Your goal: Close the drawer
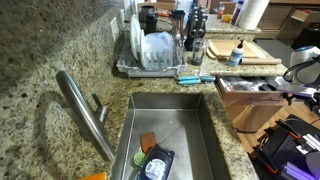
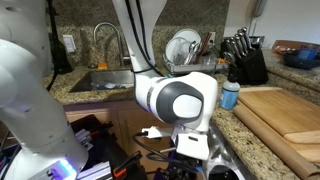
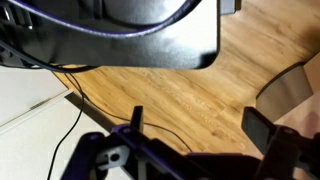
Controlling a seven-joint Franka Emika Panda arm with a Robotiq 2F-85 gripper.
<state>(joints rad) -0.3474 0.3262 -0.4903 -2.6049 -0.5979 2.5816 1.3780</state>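
The shallow light-brown wooden drawer [image 1: 243,92] is seen standing pulled out from the speckled granite counter [image 1: 60,40] in an exterior view. It [image 1: 238,50] is found at the counter's edge just below the pale wooden cutting board and beside the rectangular steel sink basin [image 1: 170,125]. Its white interior with dark utensils is left exposed. A grey dish rack [image 1: 150,55] holding plates is set behind the sink. In the wrist view the black two-fingered gripper [image 3: 200,128] is shown with its fingers [image 3: 137,120] spread wide apart and nothing held between them (only a light wood-grain surface [image 3: 190,90] is seen in the gap). Whether the gripper is touching the drawer cannot be told from any view. In an exterior view the foreground is filled by the white arm with its dark round joint [image 2: 180,100], and a black knife block [image 2: 245,62] is seen on the counter beyond it.
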